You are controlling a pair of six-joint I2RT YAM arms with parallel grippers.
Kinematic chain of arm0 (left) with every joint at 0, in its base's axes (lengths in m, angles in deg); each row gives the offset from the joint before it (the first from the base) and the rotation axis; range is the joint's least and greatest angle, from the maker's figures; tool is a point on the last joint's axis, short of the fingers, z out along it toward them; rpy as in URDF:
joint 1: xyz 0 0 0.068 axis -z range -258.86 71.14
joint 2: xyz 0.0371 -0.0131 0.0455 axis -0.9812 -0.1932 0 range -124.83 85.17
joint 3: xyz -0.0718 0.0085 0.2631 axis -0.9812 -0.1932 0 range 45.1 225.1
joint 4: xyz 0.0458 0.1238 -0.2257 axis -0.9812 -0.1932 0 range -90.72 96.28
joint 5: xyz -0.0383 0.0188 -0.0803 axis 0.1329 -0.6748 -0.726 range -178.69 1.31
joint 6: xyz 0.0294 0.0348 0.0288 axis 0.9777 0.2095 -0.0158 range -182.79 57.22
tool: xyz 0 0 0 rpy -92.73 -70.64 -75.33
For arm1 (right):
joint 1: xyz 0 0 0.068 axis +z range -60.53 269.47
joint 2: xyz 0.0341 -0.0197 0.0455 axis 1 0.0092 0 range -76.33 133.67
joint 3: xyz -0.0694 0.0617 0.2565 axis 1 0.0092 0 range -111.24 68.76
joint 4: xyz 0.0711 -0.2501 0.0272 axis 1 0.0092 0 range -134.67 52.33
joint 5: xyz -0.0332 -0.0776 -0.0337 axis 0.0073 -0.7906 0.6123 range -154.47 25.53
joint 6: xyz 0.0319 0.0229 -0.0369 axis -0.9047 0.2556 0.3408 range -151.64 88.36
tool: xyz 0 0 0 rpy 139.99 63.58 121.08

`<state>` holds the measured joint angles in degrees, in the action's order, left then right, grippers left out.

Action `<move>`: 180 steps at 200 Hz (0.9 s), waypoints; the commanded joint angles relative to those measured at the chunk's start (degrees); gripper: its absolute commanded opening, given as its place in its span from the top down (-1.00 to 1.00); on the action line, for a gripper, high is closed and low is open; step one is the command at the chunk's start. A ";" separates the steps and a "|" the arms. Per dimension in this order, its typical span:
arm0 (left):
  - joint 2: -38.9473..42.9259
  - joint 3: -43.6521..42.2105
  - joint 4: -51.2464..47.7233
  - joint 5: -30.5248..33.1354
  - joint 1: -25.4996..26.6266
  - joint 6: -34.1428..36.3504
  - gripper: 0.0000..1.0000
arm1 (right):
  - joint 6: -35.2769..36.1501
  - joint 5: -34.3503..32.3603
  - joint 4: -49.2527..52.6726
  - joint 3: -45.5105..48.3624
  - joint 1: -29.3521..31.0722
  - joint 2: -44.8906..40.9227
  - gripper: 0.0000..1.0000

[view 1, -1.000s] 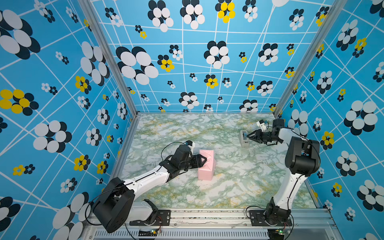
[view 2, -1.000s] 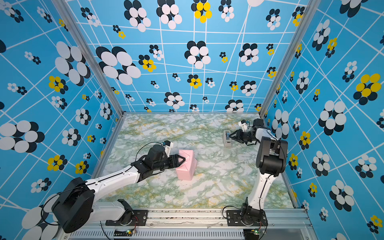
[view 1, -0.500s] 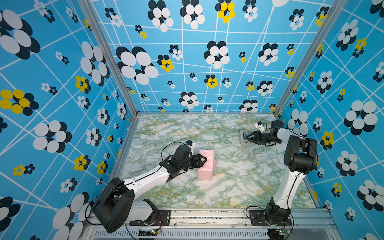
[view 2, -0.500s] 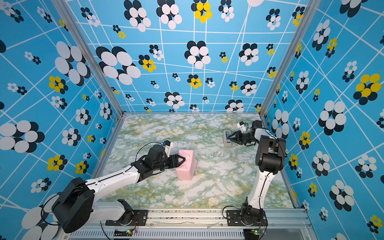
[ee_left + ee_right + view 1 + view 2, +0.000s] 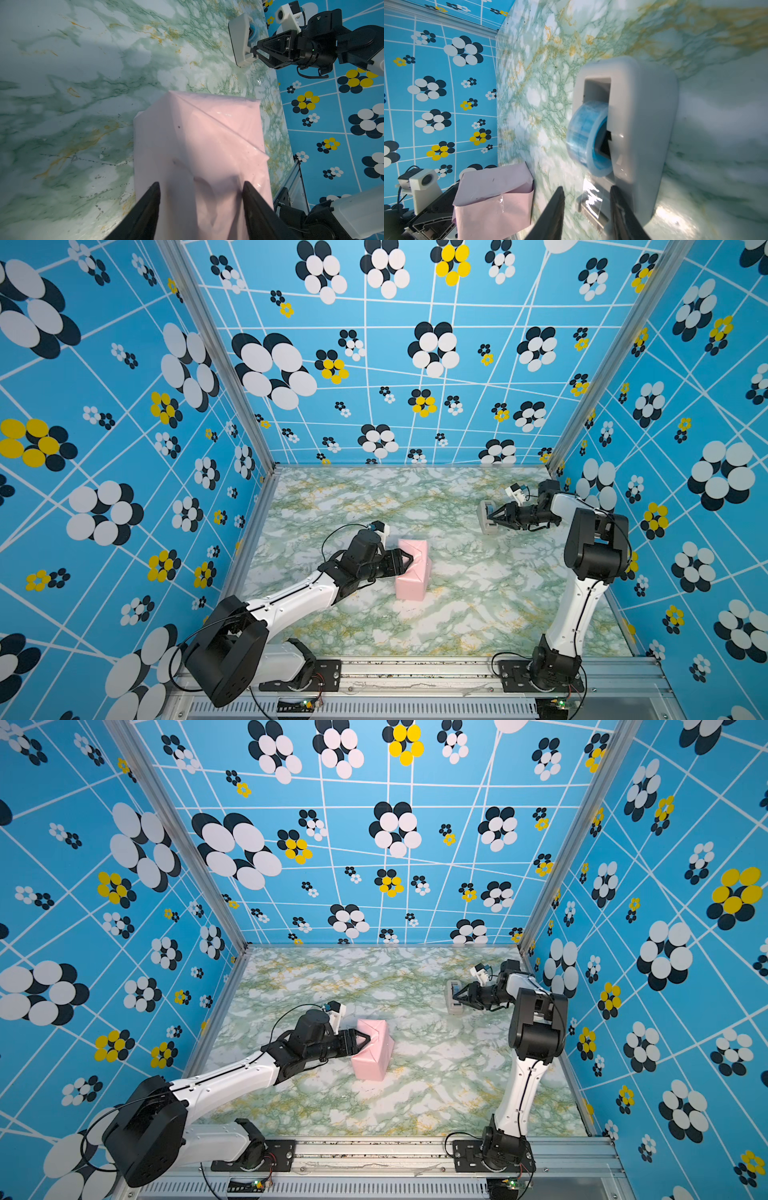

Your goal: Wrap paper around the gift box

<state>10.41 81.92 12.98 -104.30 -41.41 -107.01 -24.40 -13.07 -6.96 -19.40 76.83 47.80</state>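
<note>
Centred on the table (image 5: pixel 478 614), the gift box hides inside pink paper (image 5: pixel 412 572); light, stiff, slippery, I judge, so press faces, not folds; my left gripper (image 5: pixel 201 187), jaws apart, presses down the paper on its top; my right gripper (image 5: pixel 586 189), jaws apart, straddles the strip at the tape dispenser (image 5: pixel 643 124).

Bright, even light fills both top views, sharp, the walls (image 5: pixel 104 448) bowing at the edges. In the left wrist view soft shadows darken the paper (image 5: pixel 199 135) and the table (image 5: pixel 62 83) beside it. In the right wrist view the table far from the paper blurs and glares.
</note>
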 commanded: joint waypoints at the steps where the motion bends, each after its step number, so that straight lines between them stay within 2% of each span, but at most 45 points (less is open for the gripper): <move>1: -0.82 -2.13 -7.93 4.19 -1.10 1.82 -0.27 | 1.02 -0.51 4.07 -1.46 0.78 2.78 0.22; 93: 0.13 -2.49 -8.26 4.52 -1.08 1.95 -0.27 | 1.24 4.77 10.70 -7.59 0.78 7.59 0.23; 145: 0.40 -2.74 -7.93 4.67 -1.14 1.95 -0.27 | 0.42 7.24 11.15 -8.85 0.78 8.99 0.26; 180: 0.41 -2.80 -7.97 4.66 -1.09 1.91 -0.26 | -1.18 5.74 10.55 -9.05 0.69 9.25 0.25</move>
<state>11.52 81.55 12.37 -103.27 -41.52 -106.66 -24.38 -6.12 1.87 -27.90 76.80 54.67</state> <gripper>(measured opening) 0.633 0.370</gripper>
